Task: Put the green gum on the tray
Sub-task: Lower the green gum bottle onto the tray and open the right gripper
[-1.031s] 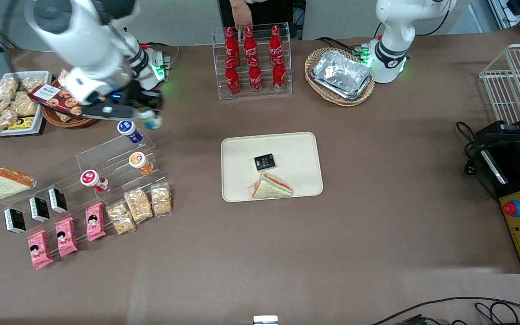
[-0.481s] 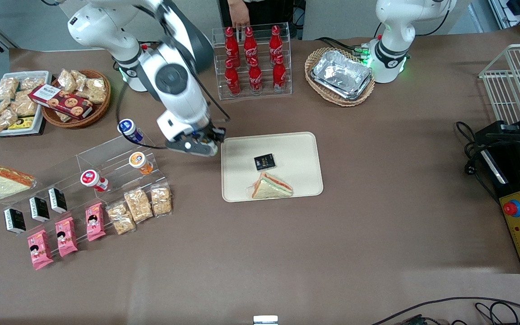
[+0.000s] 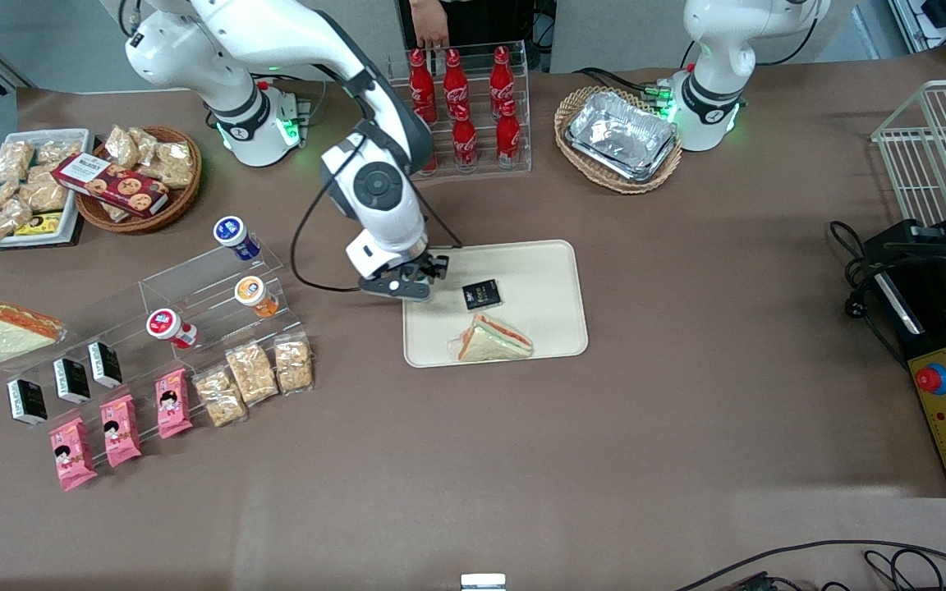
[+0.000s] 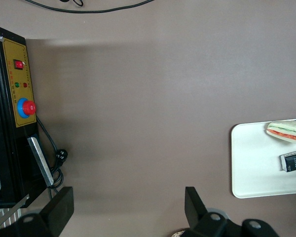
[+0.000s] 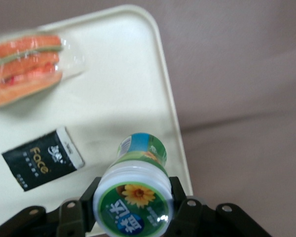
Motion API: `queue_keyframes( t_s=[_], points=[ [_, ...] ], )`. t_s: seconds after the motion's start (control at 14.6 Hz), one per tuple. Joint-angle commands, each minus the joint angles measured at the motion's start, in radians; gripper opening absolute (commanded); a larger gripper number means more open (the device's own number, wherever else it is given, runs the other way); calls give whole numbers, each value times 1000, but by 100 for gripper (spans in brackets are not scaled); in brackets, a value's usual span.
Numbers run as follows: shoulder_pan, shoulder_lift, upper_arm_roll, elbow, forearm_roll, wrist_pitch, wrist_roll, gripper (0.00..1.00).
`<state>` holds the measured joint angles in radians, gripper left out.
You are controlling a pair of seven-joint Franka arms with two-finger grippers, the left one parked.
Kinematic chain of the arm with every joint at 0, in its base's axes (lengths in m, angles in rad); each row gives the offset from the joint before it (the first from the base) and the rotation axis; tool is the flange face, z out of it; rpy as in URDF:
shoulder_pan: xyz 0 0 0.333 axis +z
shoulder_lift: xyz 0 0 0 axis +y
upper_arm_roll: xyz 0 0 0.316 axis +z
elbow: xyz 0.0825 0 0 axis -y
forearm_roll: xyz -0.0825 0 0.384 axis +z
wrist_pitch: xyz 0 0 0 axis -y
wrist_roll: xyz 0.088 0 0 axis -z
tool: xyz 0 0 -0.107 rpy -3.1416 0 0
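Observation:
My right gripper [image 3: 426, 277] hangs just above the cream-beige tray [image 3: 539, 254], at the tray's edge toward the working arm's end. In the right wrist view the gripper [image 5: 134, 202] is shut on the green gum [image 5: 134, 193], a small bottle with a white lid ringed in green and a sunflower print. The bottle hangs over the tray [image 5: 133, 84] close to its rim. In the front view the gum is hidden under the gripper. The tray holds a black packet [image 3: 481, 294] and a wrapped sandwich [image 3: 493, 339].
A clear stepped rack [image 3: 210, 287] with blue-lidded [image 3: 235, 235], orange-lidded [image 3: 255, 295] and red-lidded [image 3: 167, 327] bottles stands toward the working arm's end. A cola bottle rack [image 3: 458, 107] stands farther from the front camera than the tray. A basket of foil trays [image 3: 621, 138] stands beside it.
My right arm has swung from over the bottle rack, carrying the green gum, across the table to the tray's edge.

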<state>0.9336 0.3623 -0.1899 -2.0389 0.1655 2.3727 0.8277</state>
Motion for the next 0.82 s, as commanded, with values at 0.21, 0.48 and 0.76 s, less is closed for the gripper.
queue_keyframes(
  t_s=[0.21, 0.48, 0.76],
  points=[
    [57, 10, 3, -72, 46, 115, -2, 17],
    [57, 10, 3, -84, 48, 120, -2, 20],
    [56, 7, 3, -89, 57, 119, 2, 66]
  ],
)
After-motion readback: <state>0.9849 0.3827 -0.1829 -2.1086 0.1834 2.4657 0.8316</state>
